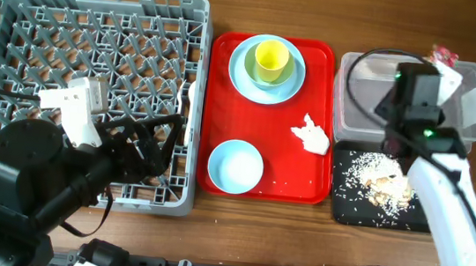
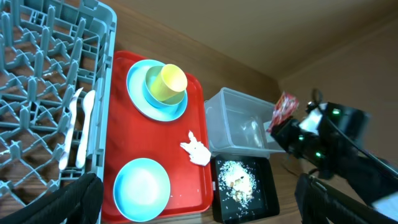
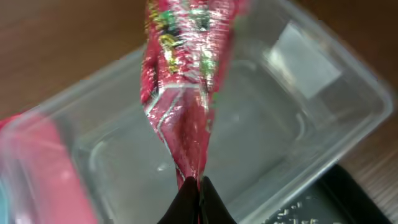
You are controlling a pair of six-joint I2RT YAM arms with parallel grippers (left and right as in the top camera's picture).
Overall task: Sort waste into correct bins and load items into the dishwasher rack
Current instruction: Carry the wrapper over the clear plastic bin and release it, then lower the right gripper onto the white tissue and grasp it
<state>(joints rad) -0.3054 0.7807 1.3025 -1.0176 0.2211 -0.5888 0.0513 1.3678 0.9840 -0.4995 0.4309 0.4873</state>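
Right gripper is pinching the wrapper by its thin tail above the tub, risking a slip or drift outside; left gripper is hanging spread wide.

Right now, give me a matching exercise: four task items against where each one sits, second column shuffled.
1. red wrapper
2. napkin
3. rice scraps
4. yellow cup

A. in the black tray
B. pinched in the shut right gripper
C. inside a bowl on the plate
D. loose on the red tray

Pairs: 1-B, 2-D, 3-A, 4-C.
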